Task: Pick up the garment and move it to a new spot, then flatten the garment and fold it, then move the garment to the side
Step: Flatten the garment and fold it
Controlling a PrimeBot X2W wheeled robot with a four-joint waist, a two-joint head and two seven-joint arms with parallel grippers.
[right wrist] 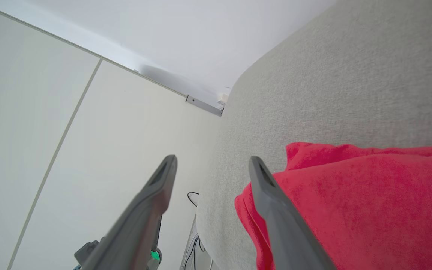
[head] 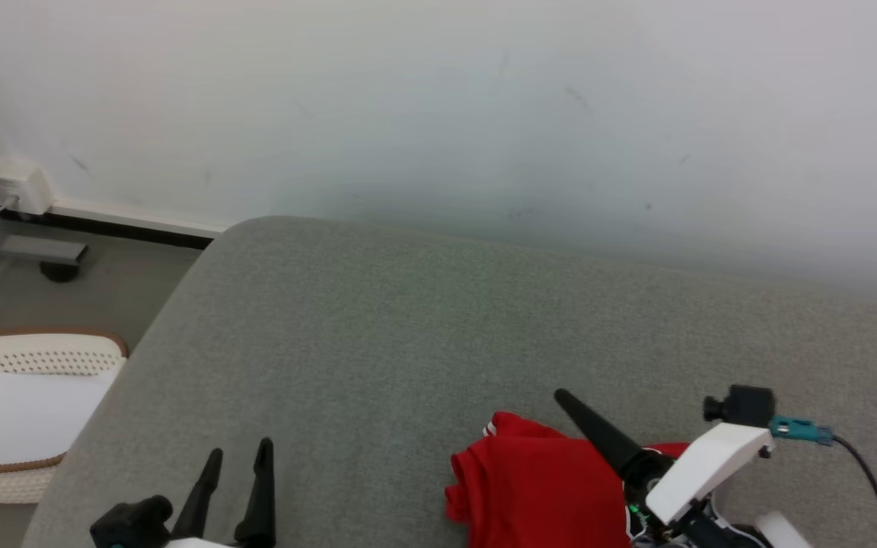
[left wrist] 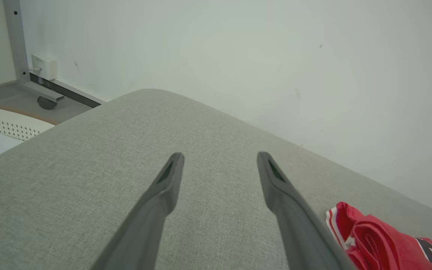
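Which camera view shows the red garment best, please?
The head view: the red garment lies folded on the grey cushion, its position clear. The right wrist view shows it close but cropped; the left wrist view catches one end.

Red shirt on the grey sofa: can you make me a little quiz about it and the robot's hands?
1. True or false: the left gripper is holding the red garment.
2. Pick one: what stands on the floor to the left of the grey cushion? A) a white basket B) a blue bucket C) a wooden chair
3. Fill the gap: the fingers of the right gripper stand ____, with nothing between them.

Key: 1 false, it is over bare cushion; 2 A; 3 open.
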